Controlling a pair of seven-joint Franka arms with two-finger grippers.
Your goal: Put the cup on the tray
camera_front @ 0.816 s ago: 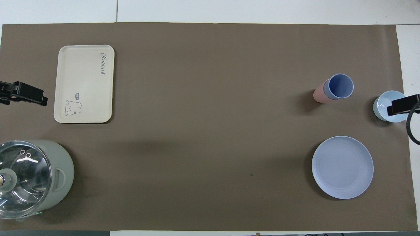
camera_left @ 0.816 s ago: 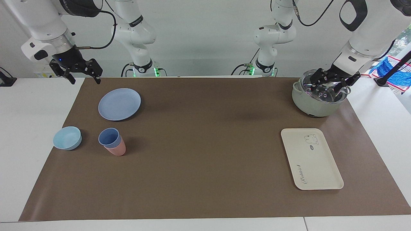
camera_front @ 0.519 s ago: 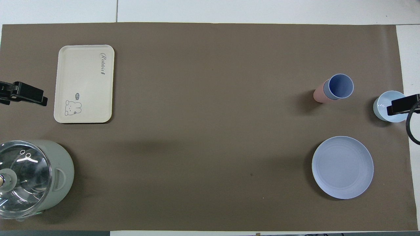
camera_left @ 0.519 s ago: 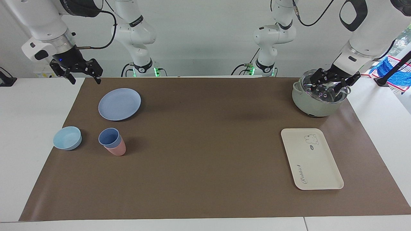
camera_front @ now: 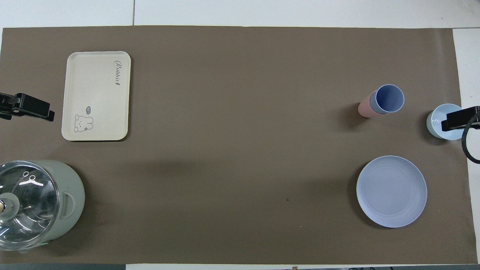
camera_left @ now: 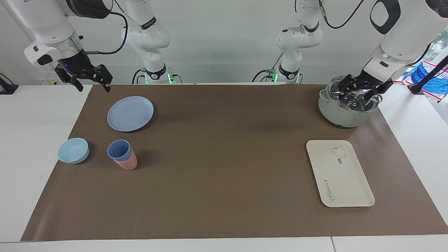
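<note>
Across the facing view from one side to the other: the right claw point(camera_left: 90, 85) hangs with its fingers apart and nothing between them, high over the brown mat's side at the right arm's end, by the bowl and cup. Nearer the robots than it lies a round blue plate point(camera_left: 130, 113); farther out than the plate stand a light-blue bowl point(camera_left: 73, 150) and, beside it, the cup point(camera_left: 119, 150), periwinkle blue, nested in a pink cup point(camera_left: 127, 162) so that only its upper part shows (the pair leans a little). The middle of the mat is open from the robots' edge to the outer edge. At the left arm's end the tray point(camera_left: 344, 182) lies flat, well apart from the cup, with room on every side. It bears a small bear drawing and script lettering that seems to read "Rabbit". Nearer the robots stands a pale green pot point(camera_left: 337, 112) with a glass lid; the left claw point(camera_left: 360, 91) hangs farther out, high by the tray, fingers spread, gripping nothing. In the overhead view each claw is cut off at the frame's edge.
</note>
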